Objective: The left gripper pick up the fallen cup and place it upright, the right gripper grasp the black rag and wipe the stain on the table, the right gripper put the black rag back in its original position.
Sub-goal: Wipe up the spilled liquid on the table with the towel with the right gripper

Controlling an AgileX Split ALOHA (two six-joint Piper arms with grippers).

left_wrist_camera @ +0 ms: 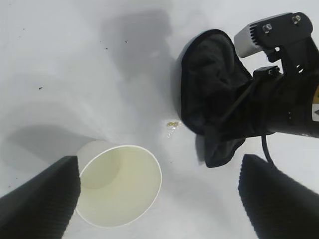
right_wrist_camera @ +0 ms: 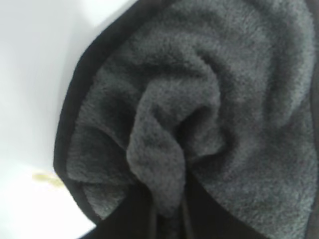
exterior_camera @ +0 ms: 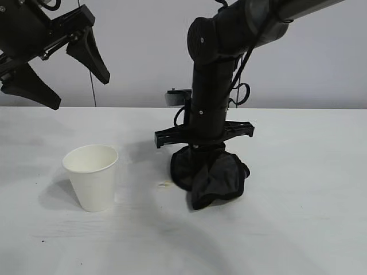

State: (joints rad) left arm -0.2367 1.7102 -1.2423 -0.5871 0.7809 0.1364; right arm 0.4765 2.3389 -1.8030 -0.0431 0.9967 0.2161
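While clamped: right gripper (exterior_camera: 204, 150) (on black rag (exterior_camera: 211, 175))

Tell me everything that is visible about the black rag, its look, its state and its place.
The black rag looks like soft, fleecy fabric with a smooth darker hem along its edge. It is bunched into folds, not spread flat, and rests on the white table. The right gripper points straight down into its top and is shut on it. A small brownish stain lies on the table just beside its edge, toward the upright white cup; the rag does not cover it.
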